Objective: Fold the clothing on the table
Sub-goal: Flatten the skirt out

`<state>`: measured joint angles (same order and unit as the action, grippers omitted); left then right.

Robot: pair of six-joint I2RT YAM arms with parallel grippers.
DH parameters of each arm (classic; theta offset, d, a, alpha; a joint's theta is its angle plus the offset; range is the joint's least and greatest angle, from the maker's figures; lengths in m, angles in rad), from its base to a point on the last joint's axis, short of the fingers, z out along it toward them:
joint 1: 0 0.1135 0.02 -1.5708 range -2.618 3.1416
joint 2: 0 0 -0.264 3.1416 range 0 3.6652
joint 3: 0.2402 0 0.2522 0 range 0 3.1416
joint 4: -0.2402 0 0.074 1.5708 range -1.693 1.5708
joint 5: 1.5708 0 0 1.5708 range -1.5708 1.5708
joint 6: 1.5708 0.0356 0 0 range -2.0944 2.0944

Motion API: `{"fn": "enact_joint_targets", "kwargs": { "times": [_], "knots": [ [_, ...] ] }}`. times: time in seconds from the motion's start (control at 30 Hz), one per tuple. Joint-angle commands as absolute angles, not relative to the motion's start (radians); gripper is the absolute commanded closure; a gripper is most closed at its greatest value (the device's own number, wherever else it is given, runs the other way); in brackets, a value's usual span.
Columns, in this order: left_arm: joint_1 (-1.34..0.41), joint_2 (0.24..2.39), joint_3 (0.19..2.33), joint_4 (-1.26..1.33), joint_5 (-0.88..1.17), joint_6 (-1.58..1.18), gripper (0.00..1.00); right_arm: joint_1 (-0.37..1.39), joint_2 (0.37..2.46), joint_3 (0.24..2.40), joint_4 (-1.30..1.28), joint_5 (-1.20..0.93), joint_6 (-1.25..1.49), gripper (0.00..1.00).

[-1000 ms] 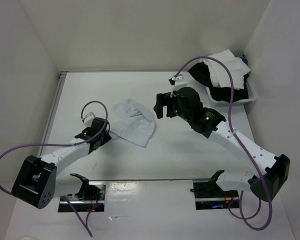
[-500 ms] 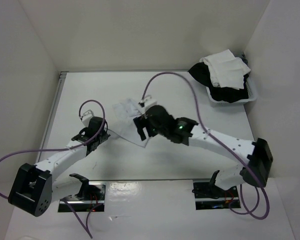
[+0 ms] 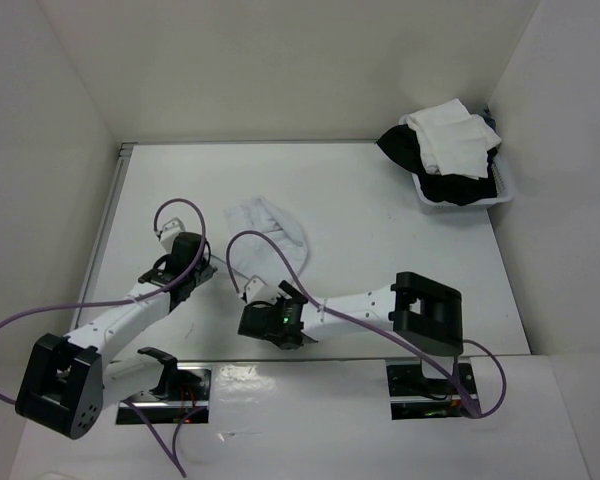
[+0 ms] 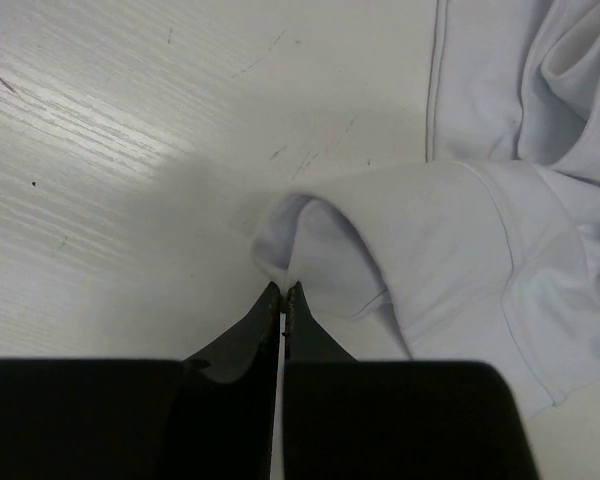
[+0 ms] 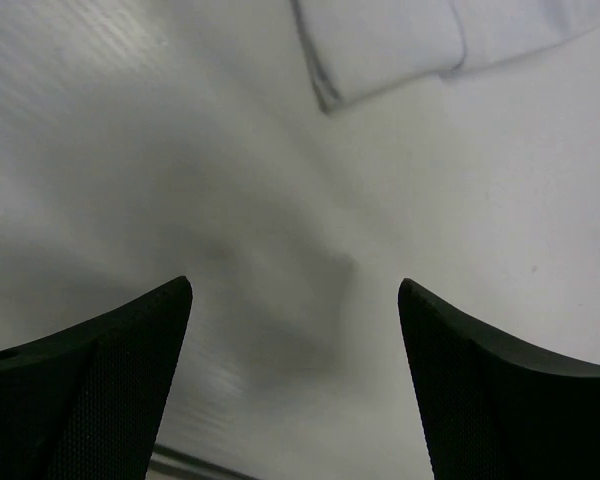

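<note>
The clothing [image 3: 270, 235] is a thin white thing, all crumpled. We see it lying on the white counter [image 3: 380, 220], a little way toward 9 o'clock from the middle.

At the far left of the top view, a thin grey strip [image 3: 107, 230] runs along the counter's edge. Next comes the left arm [image 3: 130, 312]. It reaches from its base at 7 o'clock up toward the clothing, and a purple cable [image 3: 175, 204] loops over it. The left fingers [image 4: 296, 312] are squeezed tight together, and they pinch the near left edge of the clothing. In the left wrist view we see the cloth stand up in a small hump right at the tips. The rest of the clothing spreads away toward 2 o'clock from those fingers, with soft folds and a sewn hem.

Further right, the right fingers [image 5: 100, 380] are spread wide apart and hold nothing. They hang over bare counter. In the right wrist view a corner of the clothing shows at 12 o'clock, apart from both fingers. The right arm [image 3: 358, 303] lies low along the near edge of the counter.

At the far right, at 2 o'clock, a white bin [image 3: 507, 192] sits in the back corner. It has a heap of white and black clothes [image 3: 448, 142] in it.
</note>
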<state>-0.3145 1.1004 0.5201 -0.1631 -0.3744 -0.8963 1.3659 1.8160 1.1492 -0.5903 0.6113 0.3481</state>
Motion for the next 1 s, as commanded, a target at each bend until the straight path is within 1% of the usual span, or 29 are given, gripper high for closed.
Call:
{"fn": "enact_joint_targets", "kwargs": {
  "times": [0.0, 0.17, 0.43, 0.63, 0.73, 0.83, 0.87, 0.93, 0.97],
  "knots": [
    [-0.308, 1.078, 0.529, -0.143, -0.367, -0.871, 1.0, 1.373, 1.833, 1.129, -0.589, 0.767, 0.39, 0.12],
    [-0.308, 1.078, 0.529, -0.132, -0.347, -0.871, 1.0, 1.373, 1.894, 1.14, -0.558, 0.864, 0.399, 0.12],
    [-0.308, 1.069, 0.52, -0.123, -0.337, -0.871, 1.0, 1.373, 2.014, 1.207, -0.434, 0.942, 0.308, 0.12],
    [-0.308, 1.039, 0.52, -0.132, -0.337, -0.862, 1.0, 1.344, 2.039, 1.241, -0.341, 0.913, 0.239, 0.12],
    [-0.308, 1.039, 0.52, -0.143, -0.337, -0.862, 1.0, 1.321, 2.039, 1.25, -0.319, 0.904, 0.227, 0.17],
    [-0.308, 1.029, 0.52, -0.143, -0.337, -0.862, 1.0, 1.295, 2.039, 1.25, -0.31, 0.879, 0.227, 0.28],
    [-0.308, 1.029, 0.52, -0.143, -0.337, -0.862, 1.0, 1.281, 2.03, 1.24, -0.299, 0.879, 0.227, 0.33],
    [-0.308, 1.029, 0.52, -0.143, -0.337, -0.862, 1.0, 1.267, 2.02, 1.229, -0.287, 0.856, 0.227, 0.36],
    [-0.308, 1.029, 0.52, -0.143, -0.337, -0.862, 1.0, 1.253, 2.011, 1.22, -0.278, 0.856, 0.227, 0.4]
  ]
}}
